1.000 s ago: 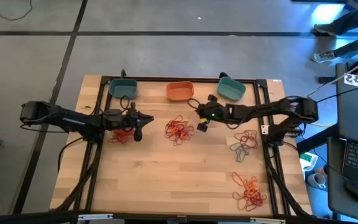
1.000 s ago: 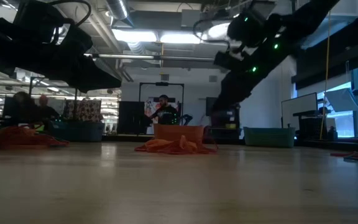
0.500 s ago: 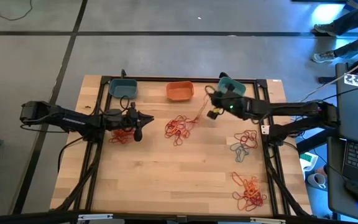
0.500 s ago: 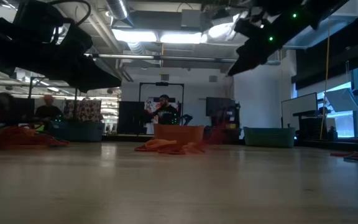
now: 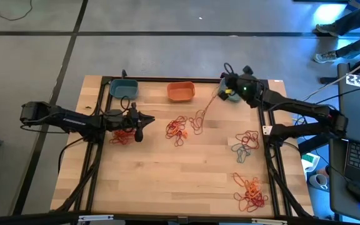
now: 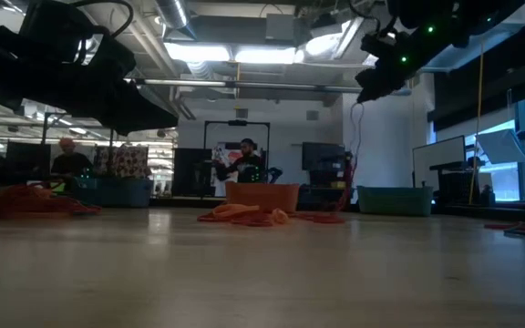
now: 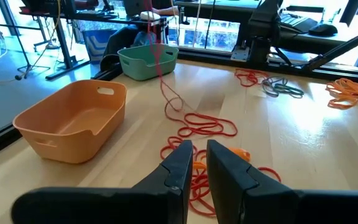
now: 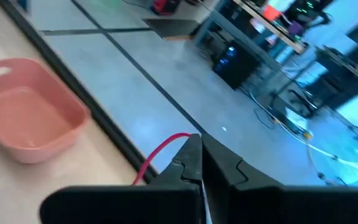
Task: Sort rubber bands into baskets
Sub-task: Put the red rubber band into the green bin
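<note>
One red rubber band (image 5: 206, 107) pinched in right gripper (image 5: 228, 87) fingers over far-right teal basket (image 5: 235, 95); left gripper (image 5: 138, 127) fingers narrow, low over surface (image 5: 180, 175).

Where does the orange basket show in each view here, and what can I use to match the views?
High view: orange basket at the middle of the table's far edge.
Low view: centre, far back, behind a pile of bands.
Left wrist view: large and close, empty.
Right wrist view: on the table at the left edge.
Shared landmark: the red rubber band pulled taut by the right gripper, beside the basket.
</note>
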